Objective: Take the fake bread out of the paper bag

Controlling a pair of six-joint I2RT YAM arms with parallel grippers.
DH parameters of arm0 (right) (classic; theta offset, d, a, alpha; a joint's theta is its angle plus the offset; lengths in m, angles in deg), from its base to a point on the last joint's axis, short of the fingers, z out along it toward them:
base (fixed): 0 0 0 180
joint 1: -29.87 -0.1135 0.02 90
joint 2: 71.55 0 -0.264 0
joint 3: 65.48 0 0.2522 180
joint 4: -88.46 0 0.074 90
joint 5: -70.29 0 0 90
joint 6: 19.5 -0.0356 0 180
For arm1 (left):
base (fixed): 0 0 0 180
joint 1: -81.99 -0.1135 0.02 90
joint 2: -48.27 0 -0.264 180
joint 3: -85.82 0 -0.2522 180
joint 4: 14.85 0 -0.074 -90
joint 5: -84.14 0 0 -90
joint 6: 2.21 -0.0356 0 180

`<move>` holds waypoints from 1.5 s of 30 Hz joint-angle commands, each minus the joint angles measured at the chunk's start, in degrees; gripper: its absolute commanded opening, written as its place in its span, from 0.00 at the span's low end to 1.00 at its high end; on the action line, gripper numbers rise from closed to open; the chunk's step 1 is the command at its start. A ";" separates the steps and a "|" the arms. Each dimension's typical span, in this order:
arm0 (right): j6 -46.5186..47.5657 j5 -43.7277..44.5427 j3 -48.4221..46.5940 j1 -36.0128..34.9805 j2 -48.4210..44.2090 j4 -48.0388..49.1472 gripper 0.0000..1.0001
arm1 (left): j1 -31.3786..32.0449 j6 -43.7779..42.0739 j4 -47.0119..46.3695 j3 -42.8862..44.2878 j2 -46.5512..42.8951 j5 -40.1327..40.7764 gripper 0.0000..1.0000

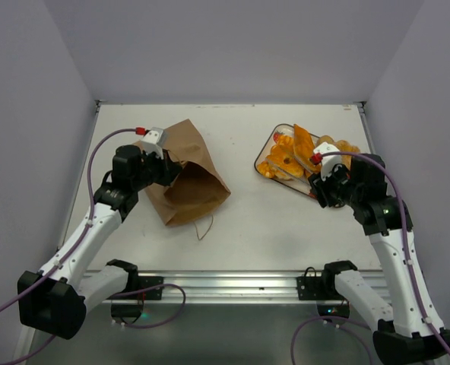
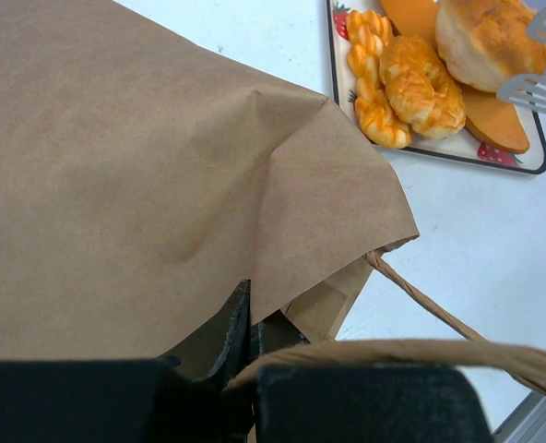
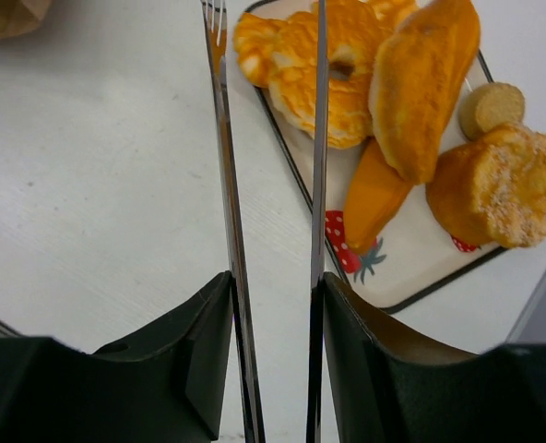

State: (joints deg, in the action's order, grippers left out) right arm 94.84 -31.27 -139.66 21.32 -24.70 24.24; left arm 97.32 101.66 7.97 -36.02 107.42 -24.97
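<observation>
Fake bread (image 3: 421,92) crowds the strawberry-print tray (image 3: 411,268). Left hand (image 2: 250,323), pinching the paper bag (image 2: 144,175), should spread its mouth for metal tongs (image 3: 225,166) clamped in the right hand (image 3: 273,314).

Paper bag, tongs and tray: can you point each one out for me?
paper bag (image 1: 185,176): top external view, middle of its flattened upper side.
tongs (image 3: 228,185): right wrist view, midway along the blade farther from the tray.
tray (image 3: 411,268): right wrist view, bare white patch beside the strawberry print.

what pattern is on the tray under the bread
Red strawberries on the white tray, dark rim; clearest in the right wrist view.
</observation>
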 commanded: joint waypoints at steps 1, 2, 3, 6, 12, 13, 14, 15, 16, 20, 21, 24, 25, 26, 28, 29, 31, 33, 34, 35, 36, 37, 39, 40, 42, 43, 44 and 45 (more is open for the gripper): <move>2.47 -10.15 -2.51 0.29 0.52 0.10 0.45 | -0.39 -0.07 1.40 4.36 -0.97 -1.01 0.03; 2.56 -11.29 -2.59 0.21 0.96 0.27 0.45 | -0.39 0.02 1.75 5.16 -0.89 -0.93 0.03; 2.56 -13.30 -2.59 0.29 1.31 0.36 0.45 | -0.39 0.19 2.62 5.95 -0.80 -0.84 0.03; 2.03 -16.38 -2.33 0.21 1.58 1.94 0.45 | -0.39 0.63 4.47 9.99 -0.45 -0.31 0.04; -0.08 -18.68 0.04 0.21 0.62 6.16 0.45 | -0.39 3.88 8.07 19.92 1.84 1.01 0.04; -0.34 -18.60 0.56 0.21 0.35 6.68 0.45 | -0.39 4.67 8.34 21.15 2.88 0.92 0.04; -0.69 -18.51 1.18 0.21 0.09 7.38 0.45 | -0.39 6.68 9.21 22.30 3.50 0.83 0.04; -0.70 -18.33 1.45 0.29 -0.09 7.56 0.45 | -0.39 7.83 9.74 24.57 4.03 1.18 0.04; -0.78 -17.90 1.62 0.21 -0.70 7.65 0.45 | -0.39 8.97 10.36 25.81 5.08 1.71 0.03; -1.13 -13.94 2.41 0.21 -2.99 8.35 0.45 | -0.83 15.29 11.42 29.07 7.02 2.77 0.02; -1.13 -13.15 2.42 0.21 -3.51 8.44 0.45 | -1.27 16.09 11.42 29.25 7.29 2.77 0.02; -1.05 -11.65 2.77 0.21 -5.01 8.36 0.45 | -2.41 18.82 10.46 29.60 8.87 2.07 0.02; -0.87 -11.56 3.03 0.21 -5.36 8.27 0.45 | -2.85 19.52 9.93 28.99 9.48 0.67 0.02; -0.61 -11.65 3.47 0.21 -5.89 8.10 0.45 | -3.29 20.92 8.36 28.73 9.92 -0.13 0.02; -0.34 -12.79 3.91 0.21 -6.24 7.74 0.44 | -4.95 22.34 6.94 28.11 11.50 -2.67 0.02; -0.08 -13.40 4.34 0.29 -6.59 7.22 0.44 | -5.83 24.08 5.20 27.24 12.12 -3.81 0.02; 0.10 -15.25 4.70 0.21 -6.86 6.43 0.44 | -9.26 26.46 0.73 25.48 13.52 -8.12 0.02; 0.36 -16.21 5.14 0.21 -7.30 5.99 0.44 | -13.28 29.89 -2.28 22.23 14.49 -12.06 0.02; 0.36 -16.48 5.31 0.21 -7.39 5.72 0.44 | -14.53 31.47 -4.47 20.48 15.80 -13.04 0.02; 0.45 -16.66 5.49 0.21 -7.56 5.55 0.44 | -15.41 32.35 -5.79 19.33 16.51 -14.27 0.02; 0.45 -16.84 5.49 0.21 -7.56 5.63 0.44 | -18.99 33.41 -7.46 18.36 18.00 -17.07 0.02; 0.45 -16.92 5.75 0.21 -7.65 5.55 0.44 | -20.24 35.33 -11.22 17.48 18.71 -18.31 0.02; 0.36 -17.01 5.84 0.21 -7.65 5.54 0.44 | -23.49 36.58 -13.09 15.98 20.99 -20.69 0.02; 0.27 -17.19 5.93 0.21 -7.56 5.72 0.44 | -24.12 36.84 -13.89 15.98 21.52 -21.05 0.03; 0.36 -17.19 6.02 0.21 -7.39 5.72 0.44 | -25.44 36.50 -13.81 16.59 22.75 -21.40 0.04; 0.36 -17.10 5.93 0.21 -7.30 5.72 0.44 | -25.70 36.06 -13.72 16.94 23.02 -21.49 0.05; 0.36 -17.10 5.93 0.21 -7.13 5.72 0.44 | -26.05 35.88 -13.63 17.21 23.20 -21.75 0.06; 0.45 -17.19 5.84 0.21 -7.04 5.72 0.44 | -26.23 35.62 -13.46 17.91 23.37 -21.76 0.07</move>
State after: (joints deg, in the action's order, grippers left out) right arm 94.80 -46.43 -133.47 21.32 -31.57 28.44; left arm 71.51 136.30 -3.18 -19.06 130.64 -41.94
